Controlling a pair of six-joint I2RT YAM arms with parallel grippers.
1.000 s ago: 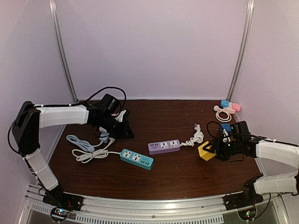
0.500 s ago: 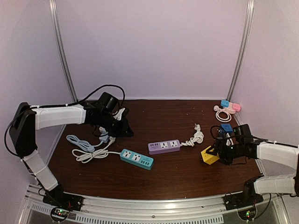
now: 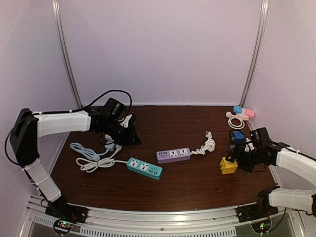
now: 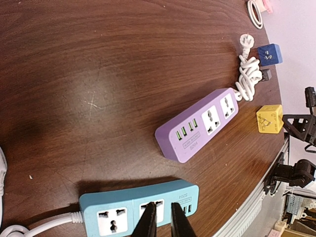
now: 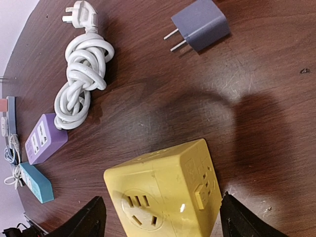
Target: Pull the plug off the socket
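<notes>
Overhead, right gripper (image 3: 240, 159): my jaws have spread wide within the last second, and the arm has drawn back toward the right edge of the frame.
Overhead, yellow cube-shaped plastic socket (image 3: 228, 165): it has shifted right and lower with me, away from the lilac plastic power strip (image 3: 173, 155). It now rests on the dark wooden table (image 3: 187, 123), just left of my right gripper.
Overhead, left gripper (image 3: 132, 139): parked left of centre, where it was a second ago; it plays no part in this.
Left wrist, left gripper (image 4: 164, 220): jaws nearly closed, a thin gap with nothing in it, hanging over the teal plastic power strip (image 4: 123, 207) at the bottom edge.
Left wrist, plug: the small grey-violet two-pin plug block (image 4: 266, 75) lies at upper right, just beside the coiled white cord (image 4: 247, 74) and well apart from the yellow cube at right.
Right wrist, my fingers (image 5: 89, 217): open, one at lower left, one at lower right, with the cube between them. The right one sits just beside the cube's edge; whether it touches I cannot tell.
Right wrist, plug: at the top of the frame, both pins bare, with open table between it and the cube.
Meaning: I judge the plug is already out of the socket and the cube released, so only backing away seems left.
</notes>
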